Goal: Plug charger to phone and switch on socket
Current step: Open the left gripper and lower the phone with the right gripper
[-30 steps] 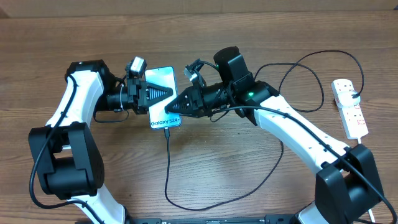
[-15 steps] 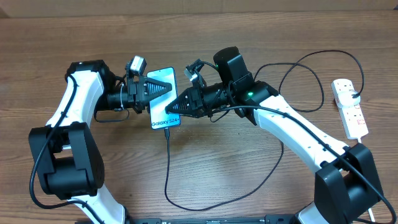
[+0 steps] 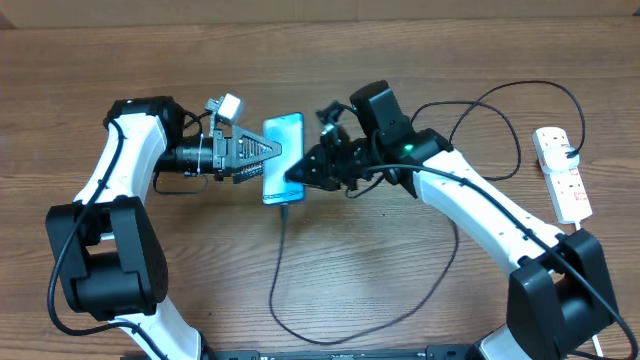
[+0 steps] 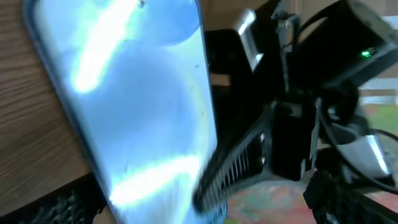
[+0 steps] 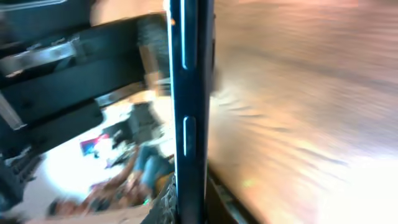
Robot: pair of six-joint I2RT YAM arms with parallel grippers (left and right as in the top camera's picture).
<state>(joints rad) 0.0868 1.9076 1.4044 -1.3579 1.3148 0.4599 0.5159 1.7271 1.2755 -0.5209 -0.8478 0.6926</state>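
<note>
The phone [image 3: 283,158] with its blue screen is held face up above the table, between the two arms. My right gripper [image 3: 298,172] is shut on its right side; the right wrist view shows the phone's dark edge [image 5: 189,106] clamped between the jaws. My left gripper [image 3: 271,156] is open, with its ribbed finger [image 4: 233,171] beside the bright screen [image 4: 137,93]. The charger cable [image 3: 276,285] hangs from the phone's lower end and loops across the table towards the socket [image 3: 561,176], a white strip at the right edge.
A black plug [image 3: 570,153] sits in the strip's far end. More black cable [image 3: 500,100] arcs over the wooden table behind the right arm. Both arm bases stand at the near edge.
My left gripper has opened and let go of the phone. The right gripper has shifted the phone slightly right, the cable following.
</note>
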